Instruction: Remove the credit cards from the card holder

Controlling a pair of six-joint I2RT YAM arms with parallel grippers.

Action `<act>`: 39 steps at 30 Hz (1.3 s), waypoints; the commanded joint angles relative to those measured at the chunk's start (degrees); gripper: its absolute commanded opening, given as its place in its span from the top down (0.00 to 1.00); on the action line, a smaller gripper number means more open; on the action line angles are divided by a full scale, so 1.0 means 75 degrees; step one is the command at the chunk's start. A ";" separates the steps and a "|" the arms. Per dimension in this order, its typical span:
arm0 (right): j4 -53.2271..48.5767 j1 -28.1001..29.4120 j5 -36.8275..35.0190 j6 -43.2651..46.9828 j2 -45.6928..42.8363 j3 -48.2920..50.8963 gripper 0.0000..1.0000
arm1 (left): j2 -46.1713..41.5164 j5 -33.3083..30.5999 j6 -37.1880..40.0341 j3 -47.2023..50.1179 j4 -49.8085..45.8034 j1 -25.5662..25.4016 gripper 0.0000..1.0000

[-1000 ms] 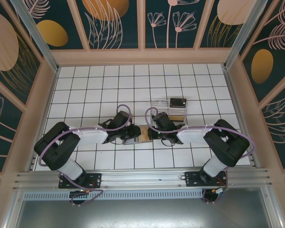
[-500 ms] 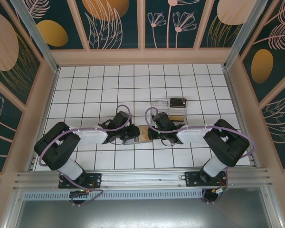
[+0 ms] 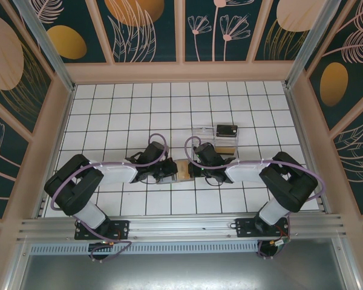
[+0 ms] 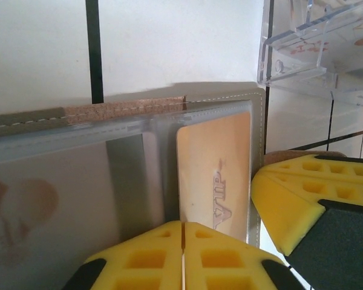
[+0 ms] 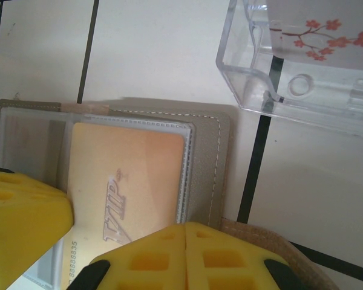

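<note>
So, the card holder [image 3: 176,170] is lying open on the tiled table [image 3: 109,109], a little toward 6 o'clock from the middle, with both arms meeting right over it. The left gripper [image 3: 167,170] comes at it from 9 o'clock and the right gripper [image 3: 192,169] from 3 o'clock.

On the left wrist cam there's a tan-gold card [image 4: 215,169] with "VIP" on it. It sits inside the clear sleeve on one panel of the holder. The left gripper's yellow pads are pressed flat together right at that card's 6 o'clock edge. I honestly can't tell if the card or the sleeve is nipped between them. The right gripper's pad shows at about 4 o'clock from the card, just beside the holder's edge.

On the right wrist cam the right gripper's pads are pressed together too, over the holder's stitched edge. The tan strap tab [image 5: 278,248] pokes out at their 3 o'clock side. Same deal, I can't tell whether they have anything pinched.

The clear tray [image 3: 207,134] sits near the holder at roughly 1 o'clock. A dark card [image 3: 227,130] rests on top of its 3 o'clock end.
</note>
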State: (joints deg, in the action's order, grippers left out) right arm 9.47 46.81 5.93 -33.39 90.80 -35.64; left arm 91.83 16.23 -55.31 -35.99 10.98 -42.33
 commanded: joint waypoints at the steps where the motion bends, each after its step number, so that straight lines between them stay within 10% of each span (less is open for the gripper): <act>1: -0.0434 -0.0019 -0.0040 0.0013 0.0162 0.0004 0.90 | 0.0122 0.0077 0.0044 0.0040 -0.0070 0.0026 1.00; 39: -0.0508 -0.0019 -0.0093 0.0022 0.0238 -0.0047 0.90 | -0.1863 -0.0572 0.0659 0.0733 -0.1859 0.0628 1.00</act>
State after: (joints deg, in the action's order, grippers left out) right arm 9.47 46.83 5.93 -33.39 90.87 -35.66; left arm 80.20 13.34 -51.90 -31.07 1.45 -38.11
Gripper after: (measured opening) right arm 0.097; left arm 0.068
